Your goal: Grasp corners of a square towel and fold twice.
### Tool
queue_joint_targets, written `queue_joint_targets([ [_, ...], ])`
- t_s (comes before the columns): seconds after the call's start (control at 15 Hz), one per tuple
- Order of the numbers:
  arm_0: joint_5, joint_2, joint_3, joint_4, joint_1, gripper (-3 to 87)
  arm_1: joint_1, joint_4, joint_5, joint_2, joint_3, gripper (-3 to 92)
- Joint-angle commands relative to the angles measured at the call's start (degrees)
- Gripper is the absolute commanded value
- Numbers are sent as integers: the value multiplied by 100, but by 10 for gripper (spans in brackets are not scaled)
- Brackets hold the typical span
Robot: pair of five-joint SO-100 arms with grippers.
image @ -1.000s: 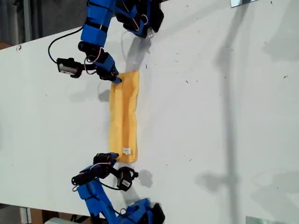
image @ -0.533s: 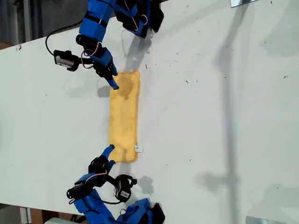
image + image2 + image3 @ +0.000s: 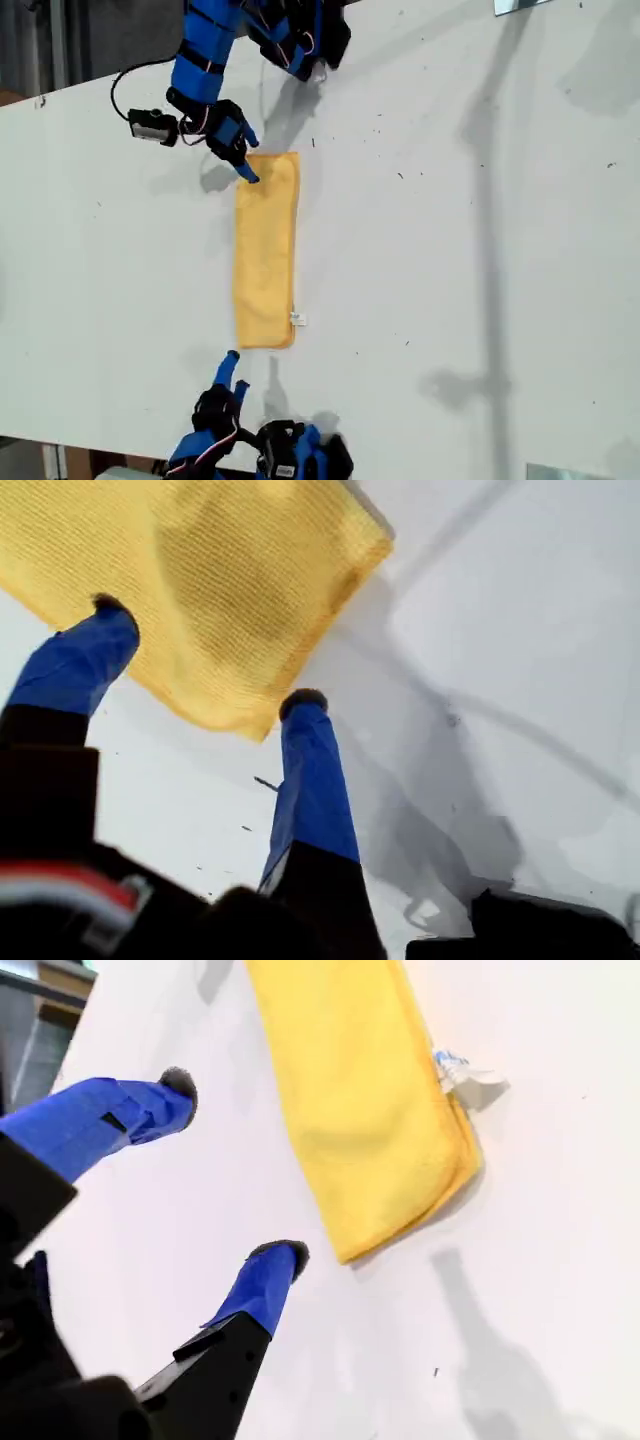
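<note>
Across the white worktop [image 3: 450, 200] the towel [image 3: 265, 250] lies as a long narrow strip, folded once by the look of it, its white tag [image 3: 297, 319] sticking out of one long edge near one end. My first tool [image 3: 205, 655] hovers with jaws spread over the corner [image 3: 245, 720] at the far end from the tag, gripping nothing. My second tool [image 3: 235, 1165] is also released, near the tagged end but apart from the cloth. I judge the second fold comes next: my first tool must close on an end, then one end is carried over the other.
</note>
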Motion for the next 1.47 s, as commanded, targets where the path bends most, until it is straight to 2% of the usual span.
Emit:
queue_joint_targets([
  [0.0,-686,1705,1020,-105,193,278,167,-167,-79,-272,-9,323],
  [0.2,-1362,3428,2285,88,466,276,158,-413,-88,-923,44,325],
  [0.47,-2083,4922,3111,211,1063,270,-413,-976,79,-844,114,326],
  [0.73,-2224,5300,3164,229,1090,268,-158,-1143,396,-1784,18,299],
  [0.93,-2188,5414,3155,246,1028,269,35,-668,281,-2188,-149,275],
  [1.07,-2153,5440,3138,246,984,269,255,-431,26,-2338,-105,204],
  [1.13,-2145,5493,3146,246,976,269,308,-422,0,-2303,-26,80],
  [1.2,-2145,5520,3146,255,976,269,316,-422,0,-2285,18,1],
  [1.4,-2136,5484,3146,264,993,269,299,-413,79,-2039,220,1],
])
